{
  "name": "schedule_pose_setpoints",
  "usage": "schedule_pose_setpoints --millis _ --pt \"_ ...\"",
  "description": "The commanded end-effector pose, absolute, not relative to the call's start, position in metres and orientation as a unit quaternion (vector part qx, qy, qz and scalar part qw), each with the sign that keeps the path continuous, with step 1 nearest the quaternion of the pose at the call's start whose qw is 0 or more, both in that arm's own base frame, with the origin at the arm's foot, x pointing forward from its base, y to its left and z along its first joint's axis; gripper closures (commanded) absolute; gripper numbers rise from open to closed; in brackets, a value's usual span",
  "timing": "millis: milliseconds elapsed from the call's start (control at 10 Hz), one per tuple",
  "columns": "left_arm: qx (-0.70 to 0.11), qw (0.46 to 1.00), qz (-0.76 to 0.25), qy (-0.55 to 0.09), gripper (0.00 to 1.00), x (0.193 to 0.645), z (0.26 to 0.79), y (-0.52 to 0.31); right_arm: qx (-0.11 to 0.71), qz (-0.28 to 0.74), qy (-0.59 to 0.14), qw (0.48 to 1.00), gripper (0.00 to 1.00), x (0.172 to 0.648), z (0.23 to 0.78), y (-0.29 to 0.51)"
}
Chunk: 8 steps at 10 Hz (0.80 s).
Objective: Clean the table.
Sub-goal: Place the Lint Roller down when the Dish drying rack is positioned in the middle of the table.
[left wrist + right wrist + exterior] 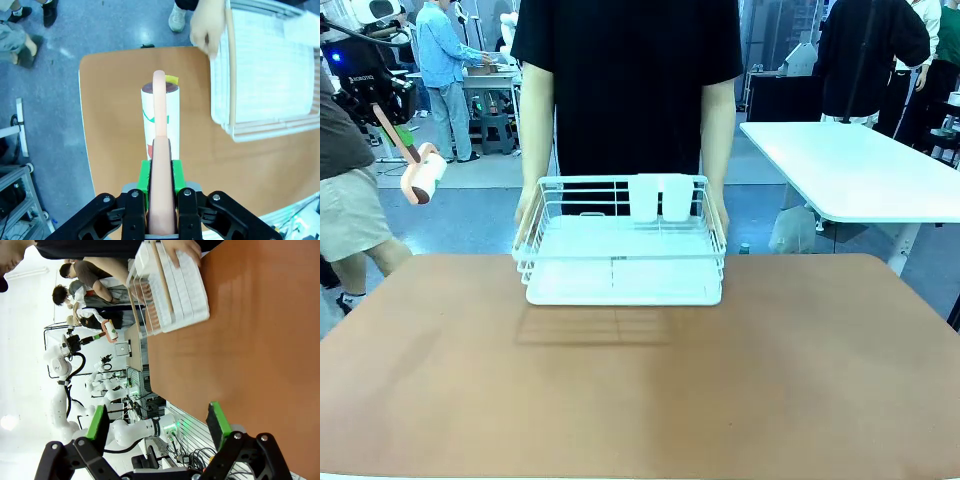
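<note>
One broad reddish-brown tabletop [640, 390] spreads before the robot, bare apart from the white wire rack [620, 245] standing at its far middle edge. A person's hands [527, 215] grip the rack at both sides — likely lifting it off or setting it down, I cannot tell which. Left of the rack and raised above the tabletop's left edge, the left hand [161, 195] is clamped on the pale handle of a lint roller [160, 117], its white roll pointing away from the fingers. Nearer the robot than the rack, the right hand [157, 427] hangs with fingers spread, holding nothing. To clean well, bring the roll down flat, press evenly and sweep in overlapping lanes — keeping away from the rack while the person holds it
</note>
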State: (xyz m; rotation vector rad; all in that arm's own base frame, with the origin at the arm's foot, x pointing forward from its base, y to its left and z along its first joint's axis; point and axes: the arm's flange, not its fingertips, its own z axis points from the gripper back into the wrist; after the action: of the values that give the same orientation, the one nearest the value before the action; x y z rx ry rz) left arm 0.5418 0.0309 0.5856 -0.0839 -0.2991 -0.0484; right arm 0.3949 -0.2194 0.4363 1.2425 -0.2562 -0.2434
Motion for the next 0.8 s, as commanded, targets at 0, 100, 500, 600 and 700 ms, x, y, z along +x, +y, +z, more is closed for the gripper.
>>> schedule_pose_setpoints --millis 0,100,500,600,700 --pt "-0.035 0.987 -0.024 -0.156 0.79 0.5411 0.5889 0.0326 0.585 -0.104 -0.128 0.794 0.00 0.3957 0.4389 -0.2195" --pt "-0.035 0.987 -0.024 -0.156 0.79 0.5411 0.5889 0.0326 0.585 -0.104 -0.128 0.794 0.00 0.3957 0.4389 -0.2195" --pt "-0.035 0.987 -0.024 -0.156 0.79 0.5411 0.5889 0.0326 0.585 -0.104 -0.128 0.794 0.00 0.3957 0.4389 -0.2195" --pt "-0.035 0.987 -0.024 -0.156 0.79 0.5411 0.5889 0.0326 0.585 -0.104 -0.128 0.794 0.00 0.3957 0.4389 -0.2195" --pt "-0.035 0.987 -0.024 -0.156 0.79 0.5411 0.5889 0.0326 0.585 -0.104 -0.128 0.794 0.00 0.3957 0.4389 -0.2195"
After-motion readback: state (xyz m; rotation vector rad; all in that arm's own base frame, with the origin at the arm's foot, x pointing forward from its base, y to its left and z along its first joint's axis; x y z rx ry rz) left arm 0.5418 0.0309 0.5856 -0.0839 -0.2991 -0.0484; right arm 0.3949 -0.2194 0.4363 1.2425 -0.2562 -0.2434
